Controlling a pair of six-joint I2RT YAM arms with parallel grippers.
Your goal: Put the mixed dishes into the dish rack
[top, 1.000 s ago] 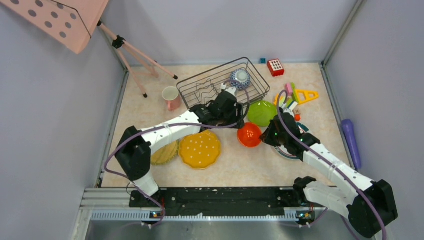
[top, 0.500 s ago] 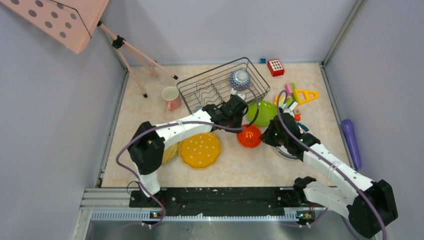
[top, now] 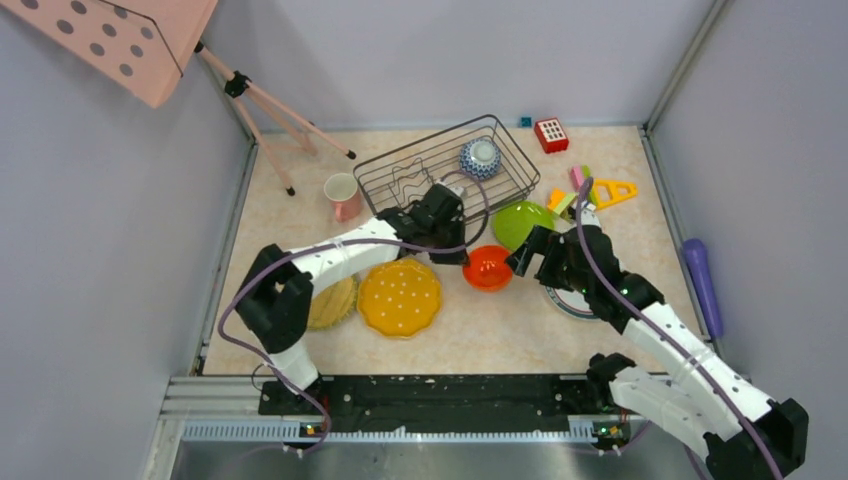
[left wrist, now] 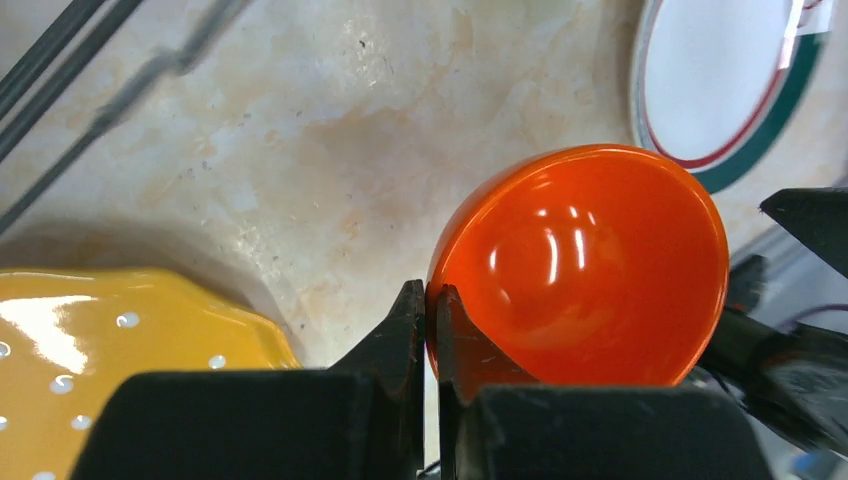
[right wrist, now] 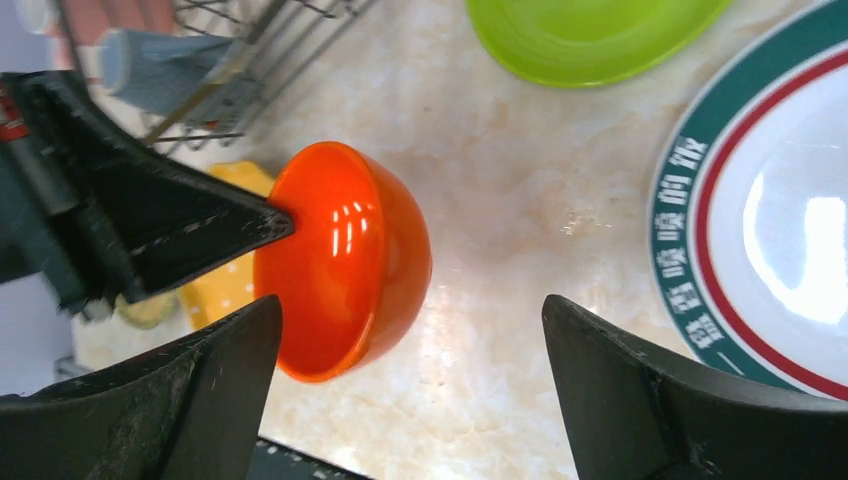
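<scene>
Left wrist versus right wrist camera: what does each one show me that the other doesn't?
Only the left wrist: the left fingers seen close, clamped on the rim of the orange bowl, one inside, one outside. Only the right wrist: the green plate and the right fingers spread wide, holding nothing. Both: the tipped orange bowl, the white green-rimmed plate and part of the yellow plate.

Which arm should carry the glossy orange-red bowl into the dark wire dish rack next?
Left. The left gripper pinches the rim of the orange-red bowl beside the dish rack; the right gripper is open, empty.
</scene>
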